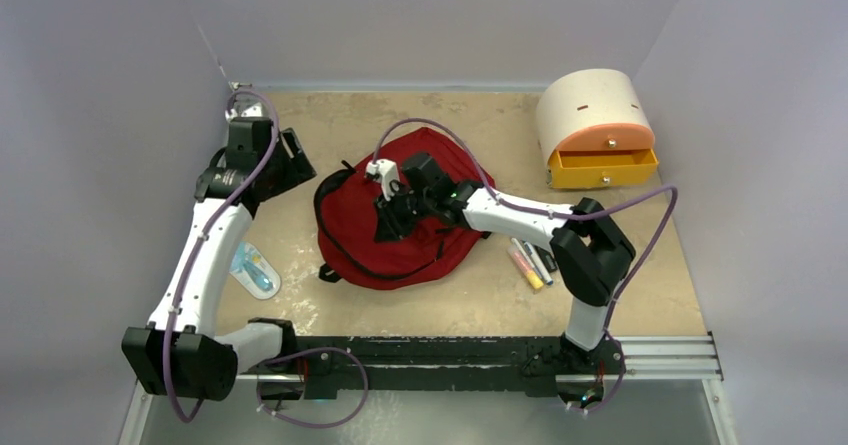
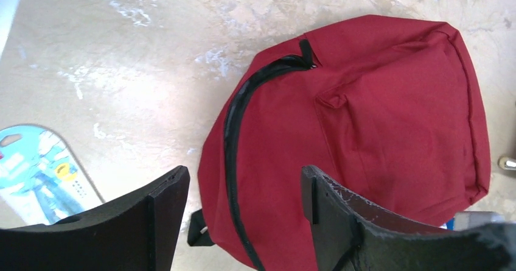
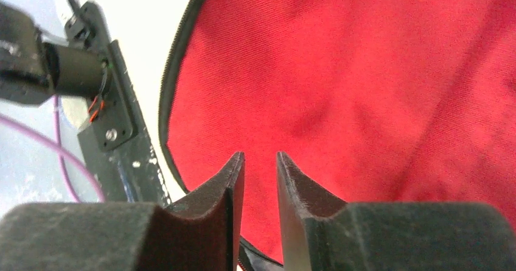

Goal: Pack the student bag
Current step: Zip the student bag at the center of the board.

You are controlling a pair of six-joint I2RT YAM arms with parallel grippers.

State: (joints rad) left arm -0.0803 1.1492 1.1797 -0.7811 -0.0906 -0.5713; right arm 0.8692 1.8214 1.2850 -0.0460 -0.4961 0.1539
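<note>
Bare mottled table lies open behind the soft red bag. The left gripper hangs spread by its black zipper edge. The right gripper is narrowed to a slit over the cloth, and I cannot tell whether it pinches any.

A cream-and-orange drawer box stands at the table's far right corner, its drawer slightly open. Markers lie front right. A blue blister pack lies left.
</note>
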